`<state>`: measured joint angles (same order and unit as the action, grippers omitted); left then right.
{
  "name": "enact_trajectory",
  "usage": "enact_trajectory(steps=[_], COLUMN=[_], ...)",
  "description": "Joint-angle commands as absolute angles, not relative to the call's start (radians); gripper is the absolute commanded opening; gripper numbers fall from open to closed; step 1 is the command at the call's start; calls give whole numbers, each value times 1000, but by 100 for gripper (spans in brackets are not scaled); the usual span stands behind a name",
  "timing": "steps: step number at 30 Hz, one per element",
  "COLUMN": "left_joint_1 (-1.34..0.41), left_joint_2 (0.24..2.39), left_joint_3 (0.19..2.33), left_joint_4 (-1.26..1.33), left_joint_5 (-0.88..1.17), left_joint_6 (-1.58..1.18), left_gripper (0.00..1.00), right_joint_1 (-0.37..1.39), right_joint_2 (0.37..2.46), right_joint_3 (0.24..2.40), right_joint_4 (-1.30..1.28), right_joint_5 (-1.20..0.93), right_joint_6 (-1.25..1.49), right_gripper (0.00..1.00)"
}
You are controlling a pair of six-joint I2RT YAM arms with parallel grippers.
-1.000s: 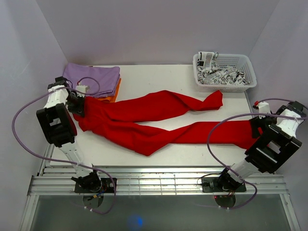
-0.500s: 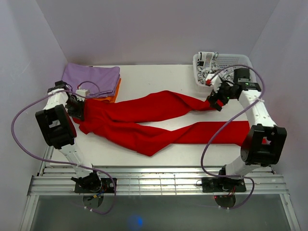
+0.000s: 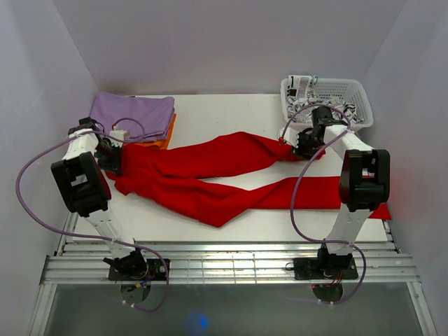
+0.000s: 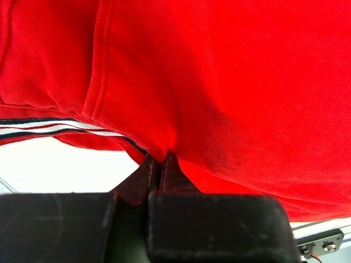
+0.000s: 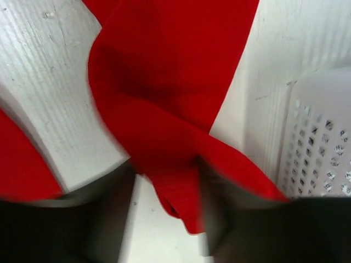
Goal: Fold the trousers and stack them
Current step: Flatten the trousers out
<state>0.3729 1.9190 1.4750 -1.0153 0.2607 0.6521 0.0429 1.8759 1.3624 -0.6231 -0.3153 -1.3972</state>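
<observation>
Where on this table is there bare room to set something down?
Bare: the far strip between the purple stack and white basket; the near edge in front of the trousers. Crowded: the middle band, covered by both legs.

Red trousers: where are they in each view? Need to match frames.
Top external: trousers spread across mid-table, waistband left, legs running right.
Left wrist: trousers fill the frame, fold pinched in left claw.
Right wrist: trousers leg end runs top to bottom centre, between right claw.
Shared landmark: white table.
</observation>
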Motion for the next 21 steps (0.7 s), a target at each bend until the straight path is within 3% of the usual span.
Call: enact_trajectory(steps=[1,4,13,21], left_joint_1=[387,408,502,644], left_joint_2=[1865,1842,1652,1245], left_joint_3=[1500,1485,1300,982], left_joint_4=[-1022,-994,-746,-407], left_joint_5=[282,281,304,471], left_joint_6=[650,652,670,719], left_gripper=[0,0,0,0], right_joint_1=[54,38,-155,-442], right_joint_2=[1884,1804,1491,1278], right_joint_3=[1416,1391,1282,1292], right_joint_4=[-600,-609,-702,-874], right_joint_5=[-269,-255,-213,-305], right_joint_6=[-1436,-1431,-1465,-1542], right_gripper=[37,8,8,8])
